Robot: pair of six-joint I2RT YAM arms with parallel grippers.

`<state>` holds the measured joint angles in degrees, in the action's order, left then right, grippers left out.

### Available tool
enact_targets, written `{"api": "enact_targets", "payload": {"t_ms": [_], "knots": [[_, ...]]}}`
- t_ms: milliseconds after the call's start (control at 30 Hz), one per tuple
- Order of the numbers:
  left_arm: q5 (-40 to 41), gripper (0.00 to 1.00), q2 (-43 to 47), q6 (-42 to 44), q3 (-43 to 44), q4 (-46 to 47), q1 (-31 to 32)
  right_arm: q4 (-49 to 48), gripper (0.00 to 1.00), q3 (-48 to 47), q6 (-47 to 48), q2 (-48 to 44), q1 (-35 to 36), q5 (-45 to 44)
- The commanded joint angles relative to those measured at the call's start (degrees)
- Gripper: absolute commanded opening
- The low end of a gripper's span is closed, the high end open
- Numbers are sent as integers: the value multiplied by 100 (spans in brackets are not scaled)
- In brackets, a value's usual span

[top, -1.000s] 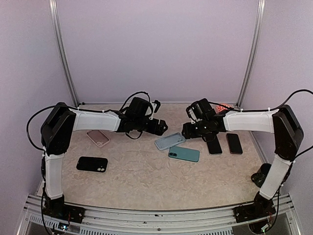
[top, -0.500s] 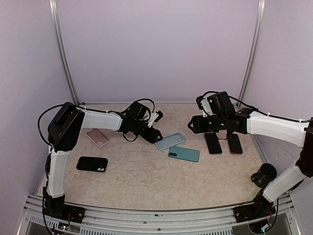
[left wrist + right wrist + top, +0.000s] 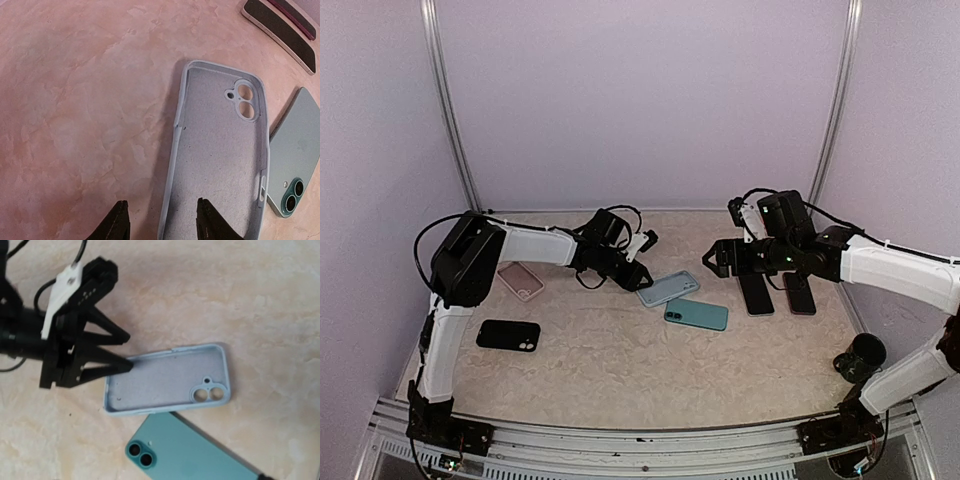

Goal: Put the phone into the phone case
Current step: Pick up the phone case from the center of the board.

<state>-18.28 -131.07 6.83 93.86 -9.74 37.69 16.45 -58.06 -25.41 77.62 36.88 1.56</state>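
An empty light blue phone case (image 3: 667, 288) lies open side up in the middle of the table, also in the left wrist view (image 3: 220, 155) and the right wrist view (image 3: 167, 380). A teal phone (image 3: 696, 314) lies back up right beside it (image 3: 200, 450) (image 3: 295, 160). My left gripper (image 3: 635, 270) is open at the case's left end, its fingertips (image 3: 162, 222) straddling one long rim; it also shows in the right wrist view (image 3: 120, 365). My right gripper (image 3: 713, 258) hovers right of the case; its fingers are not in its own view.
Two black phones (image 3: 755, 293) (image 3: 798, 293) lie side by side at the right, under the right arm. A pink case (image 3: 520, 281) and a black phone (image 3: 508, 335) lie at the left. A black round object (image 3: 860, 352) is by the right edge.
My right arm has pulled back to the right, away from the case. My left gripper has shifted slightly toward the case's left end.
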Motion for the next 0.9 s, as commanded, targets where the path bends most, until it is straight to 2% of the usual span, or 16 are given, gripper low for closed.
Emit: {"api": "enact_targets", "payload": {"t_ms": [0,133,400,667,867], "knots": [[-222,45,-149,-6,207,-108,-61,-56,84,102,-26,-248,-11,165],[-252,44,-254,-2,338,-231,-69,-38,85,77,-26,-345,-7,203],[-320,35,-384,11,456,-354,-69,19,85,46,8,-432,-6,172],[-323,16,-446,-21,432,-357,-52,32,87,-1,32,-400,-6,159],[-210,7,-423,-80,397,-300,-51,26,88,8,31,-397,-12,147]]}}
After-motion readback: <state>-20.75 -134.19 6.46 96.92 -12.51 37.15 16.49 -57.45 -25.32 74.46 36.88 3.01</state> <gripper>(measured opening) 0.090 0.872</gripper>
